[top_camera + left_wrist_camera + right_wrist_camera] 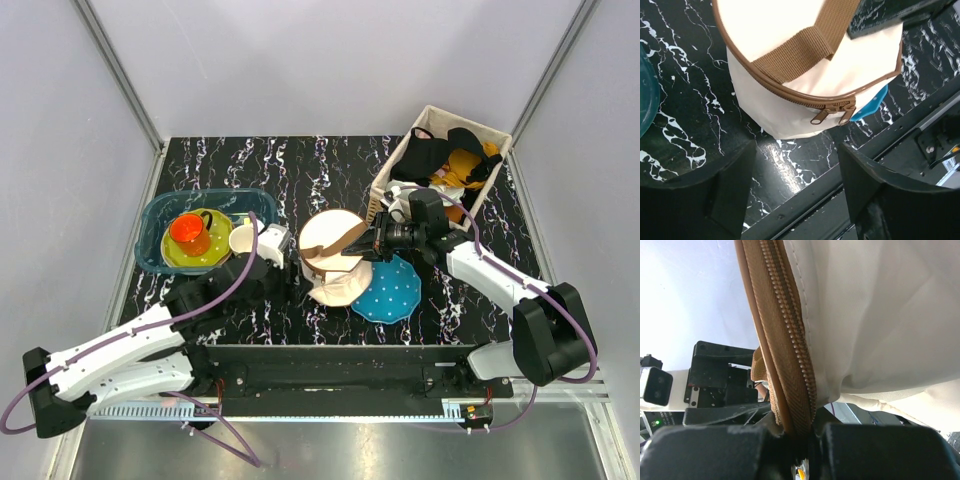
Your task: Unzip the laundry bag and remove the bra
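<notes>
The cream laundry bag (330,238) with brown zip trim and brown strap stands mid-table, its top part tilted up over a lower cream part (340,288). My right gripper (377,240) is shut on the bag's right edge. The right wrist view shows the brown zip trim (785,340) pinched between the jaws (801,429), with cream fabric (880,315) beside it. My left gripper (283,250) is open and empty just left of the bag. In the left wrist view the bag (790,30), its strap (805,47) and two zip pulls (832,115) lie just beyond the gripper (797,175). The bra is hidden.
A blue white-dotted disc (388,290) lies under the bag's right side and shows in the left wrist view (867,107). A teal tub (160,215) at the left holds a green plate, an orange cup (190,232) and a white cup (243,238). A cream basket (492,130) with black and mustard clothes stands back right.
</notes>
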Controlling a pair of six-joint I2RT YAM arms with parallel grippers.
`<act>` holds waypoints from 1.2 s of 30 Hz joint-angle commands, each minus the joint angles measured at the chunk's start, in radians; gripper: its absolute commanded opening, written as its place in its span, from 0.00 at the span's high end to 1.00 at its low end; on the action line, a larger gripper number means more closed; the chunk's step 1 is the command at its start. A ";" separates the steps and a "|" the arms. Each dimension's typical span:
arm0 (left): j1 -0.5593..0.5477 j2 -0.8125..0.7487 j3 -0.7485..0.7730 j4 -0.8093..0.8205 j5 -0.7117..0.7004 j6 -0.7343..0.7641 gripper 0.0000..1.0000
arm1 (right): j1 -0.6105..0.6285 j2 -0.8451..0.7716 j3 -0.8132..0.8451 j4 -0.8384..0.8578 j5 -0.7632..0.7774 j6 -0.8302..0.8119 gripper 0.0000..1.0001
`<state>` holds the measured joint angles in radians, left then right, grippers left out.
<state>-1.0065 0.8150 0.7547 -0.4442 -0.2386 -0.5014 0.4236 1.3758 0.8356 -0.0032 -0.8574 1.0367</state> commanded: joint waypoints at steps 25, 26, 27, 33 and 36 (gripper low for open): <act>0.043 0.158 0.035 0.203 0.148 0.021 0.74 | 0.004 -0.060 -0.010 0.060 -0.032 -0.013 1.00; 0.045 0.153 0.035 0.200 0.145 0.017 0.83 | 0.003 -0.063 -0.013 0.060 -0.031 -0.013 1.00; 0.045 0.148 0.035 0.199 0.139 0.014 0.84 | 0.003 -0.061 -0.013 0.060 -0.031 -0.015 1.00; 0.057 0.079 0.047 0.156 0.113 0.014 1.00 | 0.001 -0.054 -0.033 0.055 -0.043 -0.038 1.00; 0.068 0.049 0.049 0.127 0.102 0.020 1.00 | 0.004 -0.047 -0.043 0.045 -0.057 -0.059 1.00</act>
<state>-0.9524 0.9192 0.7532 -0.3241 -0.1059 -0.4908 0.4236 1.3552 0.8009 0.0105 -0.8585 1.0203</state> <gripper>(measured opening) 0.005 0.088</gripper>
